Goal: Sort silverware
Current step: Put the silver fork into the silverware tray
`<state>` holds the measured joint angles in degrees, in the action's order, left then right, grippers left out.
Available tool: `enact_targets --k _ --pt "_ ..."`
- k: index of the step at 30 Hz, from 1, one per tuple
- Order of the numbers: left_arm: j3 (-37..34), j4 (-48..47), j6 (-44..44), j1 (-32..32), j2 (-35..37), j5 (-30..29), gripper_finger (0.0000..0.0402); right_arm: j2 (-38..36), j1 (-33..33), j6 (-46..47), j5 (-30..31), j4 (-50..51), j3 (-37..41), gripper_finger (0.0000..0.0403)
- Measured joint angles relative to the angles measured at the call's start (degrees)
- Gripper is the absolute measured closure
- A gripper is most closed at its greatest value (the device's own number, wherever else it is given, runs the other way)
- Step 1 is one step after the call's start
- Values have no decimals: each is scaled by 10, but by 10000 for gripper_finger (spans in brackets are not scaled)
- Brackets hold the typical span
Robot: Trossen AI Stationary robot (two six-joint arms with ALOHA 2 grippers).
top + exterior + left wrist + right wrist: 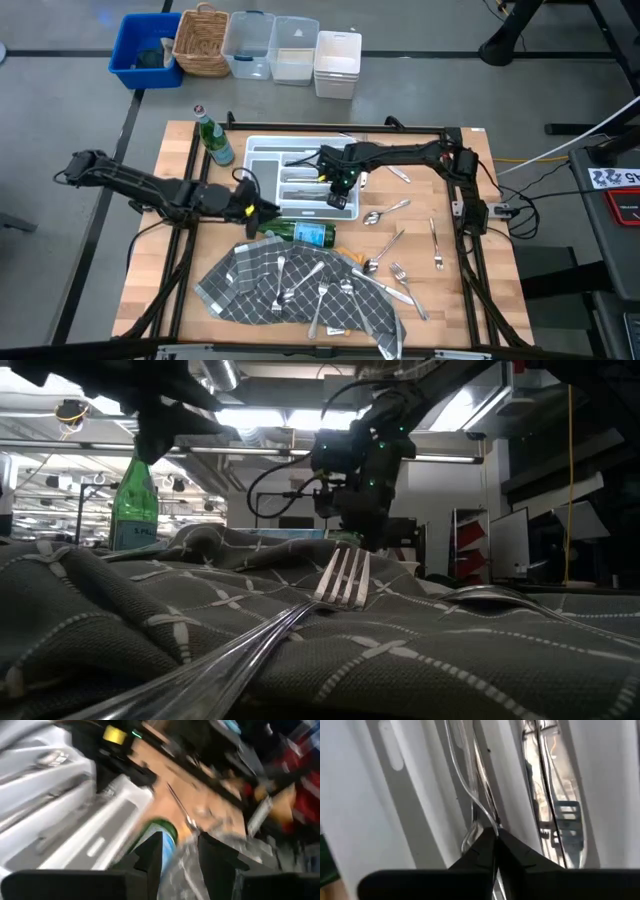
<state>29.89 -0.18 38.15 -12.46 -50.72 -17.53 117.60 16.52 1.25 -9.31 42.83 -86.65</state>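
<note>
Room: grey floor around a wooden desk (150, 270) framed in black rails; beyond its far edge stand a blue bin (143, 48), a wicker basket (202, 40), two clear tubs (270, 46) and a white container (337, 63). The low view looks into a hall with ceiling pipes and strip lights.

Desk, far centre: white compartmented tray (262, 152) holding several pieces of silverware in its long slots.

Desk, far left: green bottle (213, 140), upright, just beside the tray's left corner. A second green bottle (300, 234) lies on its side just near of the tray.

Desk, near centre: grey checked cloth (235, 280), rumpled, with forks and spoons (322, 295) scattered on it. One fork (343, 578) lies tines-up close to the low camera.

Desk, right: loose spoons and forks (385, 212) on bare wood, some right beside the tray.

Right tool (338, 186): over the tray's right slots; in the wrist view its fingers (485, 847) are pinched nearly together on a slim piece of silverware (472, 790) lying in a slot.

Left tool (262, 208): at the tray's near left corner, beside the lying bottle; fingers (150, 852) parted, grasping nothing.
</note>
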Motion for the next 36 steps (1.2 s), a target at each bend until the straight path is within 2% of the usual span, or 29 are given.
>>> enact_targets --k 5,11,21,25,30,36 --pt "0 -6 -46 -13 1 28 291 0 0 1 23 -8 11 346" --pt "0 -19 -138 -6 22 39 291 0 0 46 26 -11 11 312" --pt "0 24 -203 1 8 39 291 0 0 84 14 -4 11 307" --pt "0 80 -177 1 -16 41 291 0 0 123 16 29 11 306" --pt "0 145 -180 1 -67 74 291 0 0 129 16 90 5 306" --pt "48 158 -231 1 -157 147 291 0 0 136 15 162 -38 306"
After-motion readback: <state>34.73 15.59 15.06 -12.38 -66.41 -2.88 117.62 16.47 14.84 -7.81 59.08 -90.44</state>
